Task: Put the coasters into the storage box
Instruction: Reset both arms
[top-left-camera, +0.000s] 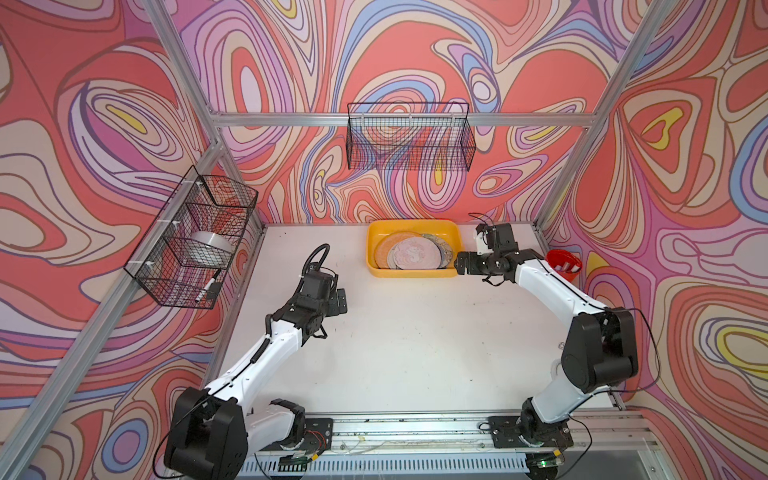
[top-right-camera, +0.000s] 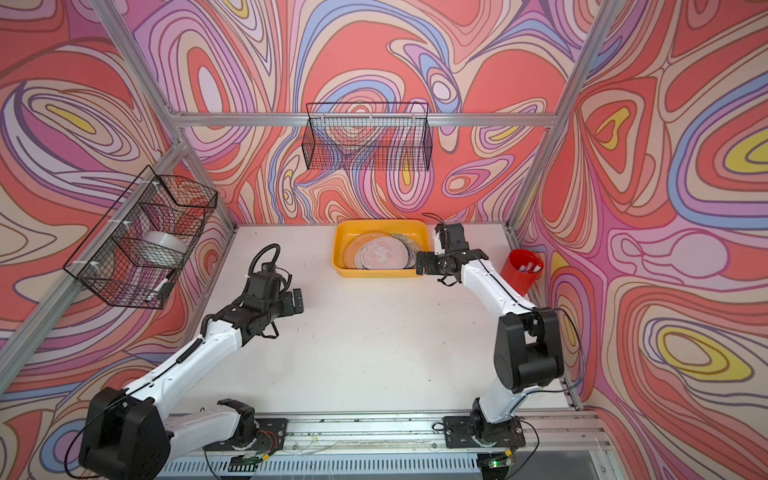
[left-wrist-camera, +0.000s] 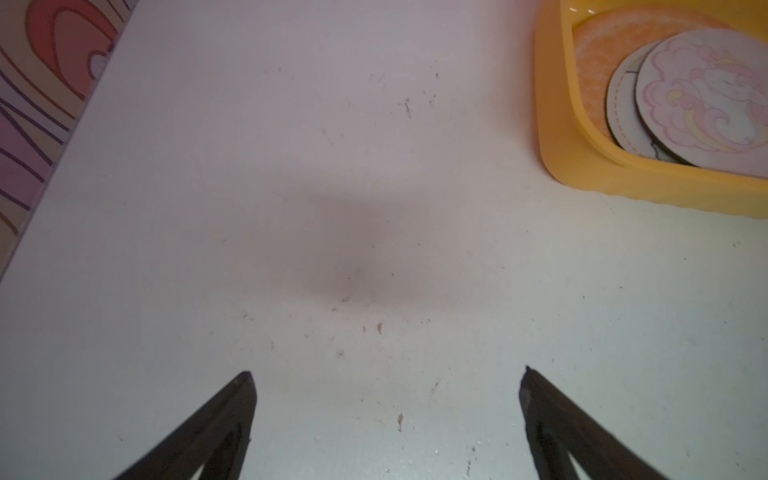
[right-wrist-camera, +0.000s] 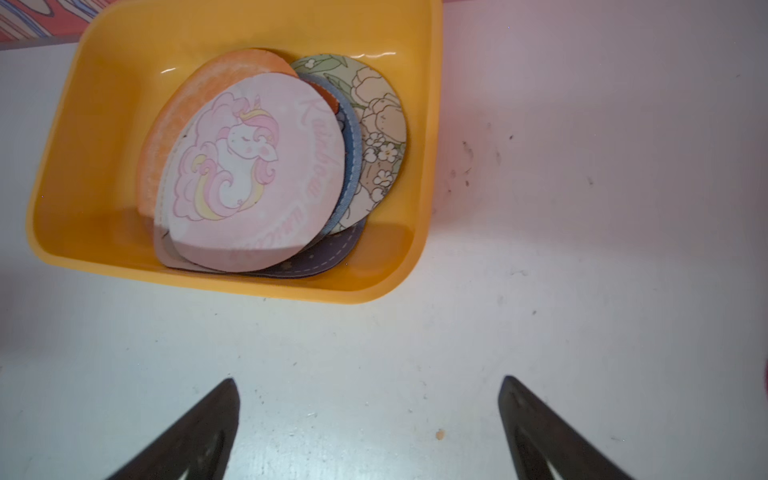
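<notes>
1. The left gripper (top-left-camera: 340, 300) is held over the table (top-left-camera: 415, 332), fingers wide and empty.
2. The right gripper (right-wrist-camera: 370, 380) is held just beside the right end of the yellow box (top-left-camera: 409, 273), fingers wide, nothing gripped.
3. Farther back, the coasters (top-left-camera: 411, 255) are piled inside the yellow box.
4. The right gripper should be lifted away gently, so the yellow box is not bumped.

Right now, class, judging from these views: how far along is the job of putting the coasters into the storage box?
Done: the coasters lie overlapped inside the storage box; none shows on the table. In hand: nothing; the left end effector and right end effector are open and empty. Left: apparently nothing, though the pile hides the exact count.
</notes>
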